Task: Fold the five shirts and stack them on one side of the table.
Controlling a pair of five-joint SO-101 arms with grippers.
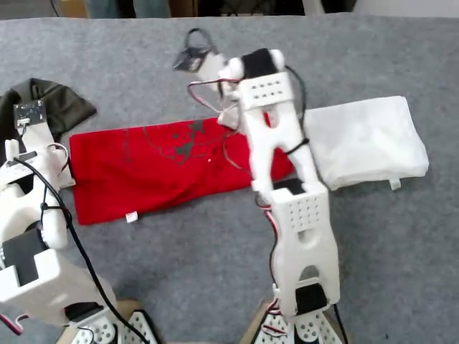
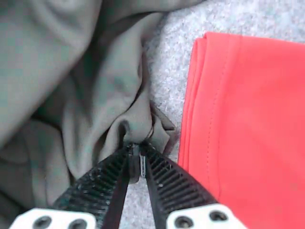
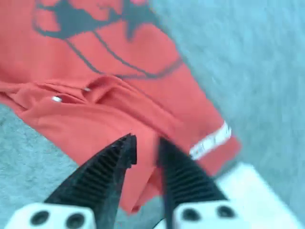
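Red shirt mid-desk, folded into long strip. Left hand clamped on olive shirt just beside it, likely to drag it clear. Right hand over red shirt, jaws slightly apart, empty. Folded white shirt at opposite end, probably stack base.

The table is lit brightly and evenly from above. Only faint, soft shadows are cast beneath the right arm. The white shirt beside it is nearly washed out. Deep shade is held in the folds of the grey shirt just ahead of the left gripper.
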